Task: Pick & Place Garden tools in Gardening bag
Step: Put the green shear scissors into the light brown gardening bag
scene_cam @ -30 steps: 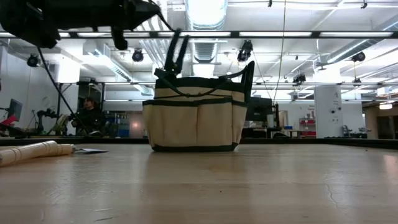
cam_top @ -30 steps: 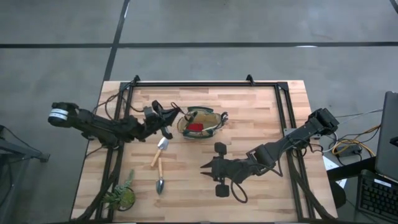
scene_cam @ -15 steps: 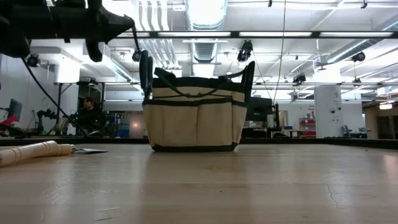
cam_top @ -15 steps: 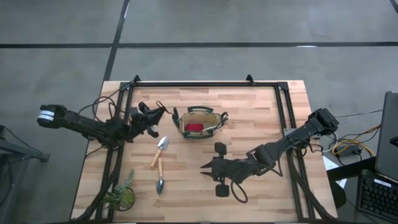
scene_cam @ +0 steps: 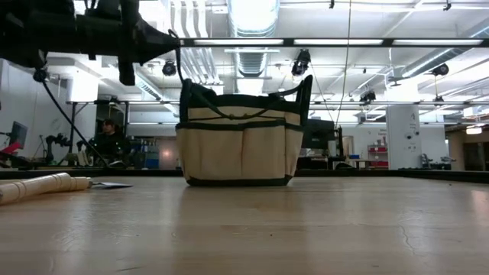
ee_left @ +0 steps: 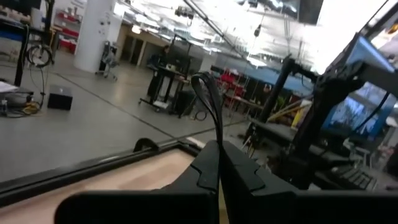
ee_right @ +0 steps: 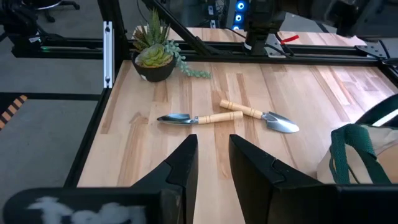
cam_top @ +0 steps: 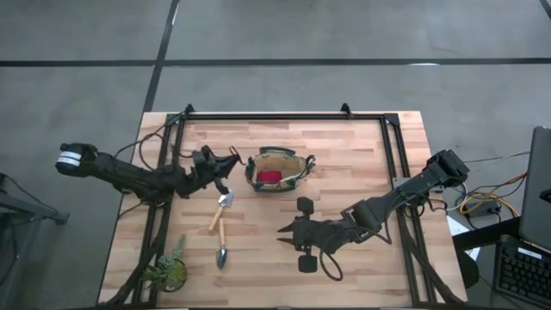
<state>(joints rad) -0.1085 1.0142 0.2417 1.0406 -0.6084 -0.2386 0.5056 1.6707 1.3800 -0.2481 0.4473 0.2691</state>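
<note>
- Your left hand (cam_top: 225, 164) hangs above the pale wooden table (cam_top: 362, 155), just left of the small olive-tan fabric bag with dark rim and loop handles (cam_top: 277, 170). Its wrist view shows the fingers pressed together with a thin dark loop rising in front of them, but you cannot confirm whether that loop is gripped.
- Your right hand (cam_top: 287, 232) waits high above the table, right of centre, fingers parted and empty.
- A red item (cam_top: 270, 176) lies inside the bag.
- Two silver-bladed trowels with pale wooden handles remain out: one (cam_top: 220, 209) just below the left hand, the other (cam_top: 222, 245) nearer the front edge.
- In my judgement, take the nearer trowel next. Open the fingers, descend squarely over the handle, and grip mid-handle so the blade does not swing.
- Keep clear of the green leafy plant (cam_top: 168, 269) at the front left corner.
</note>
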